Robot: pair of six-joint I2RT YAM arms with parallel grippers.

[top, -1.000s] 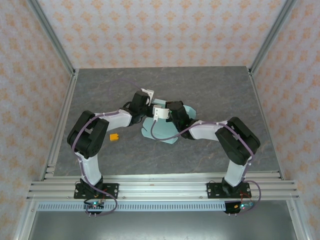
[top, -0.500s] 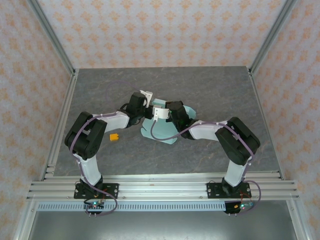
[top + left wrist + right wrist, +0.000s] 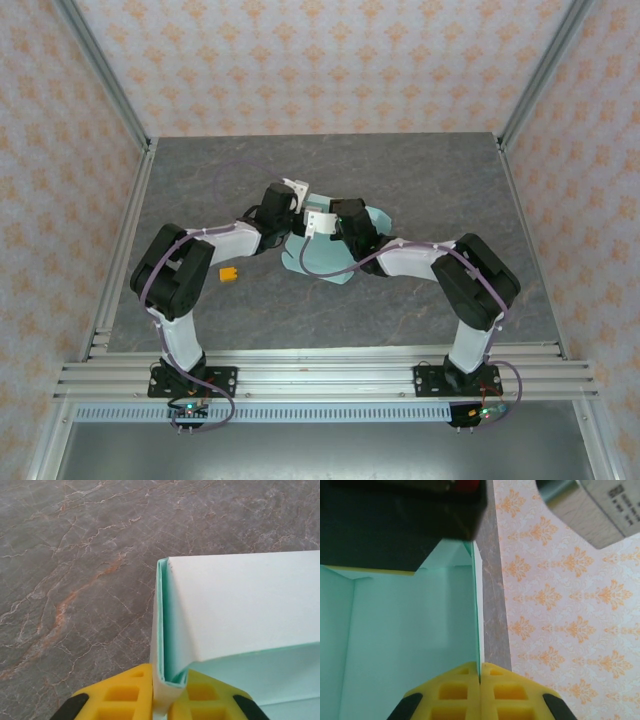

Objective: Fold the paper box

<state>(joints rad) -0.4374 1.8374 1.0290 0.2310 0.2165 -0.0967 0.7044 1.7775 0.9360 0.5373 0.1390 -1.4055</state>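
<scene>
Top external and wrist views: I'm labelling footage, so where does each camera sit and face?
Top external: above, behind the bases, looking down on the grey marbled table; left arm, right arm whole.
Left wrist: on the left arm, facing down at the table; left gripper pinches the pale mint-blue card paper box.
Right wrist: on the right arm, facing sideways at the patterned wall; right gripper pinches the box's edge.
Shared: both wrist views show the pinched box.

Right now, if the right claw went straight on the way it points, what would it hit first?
The right claw is shut on the paper box wall; straight ahead along it, a black body, likely the left arm's wrist, comes first. Depth is unclear.
</scene>
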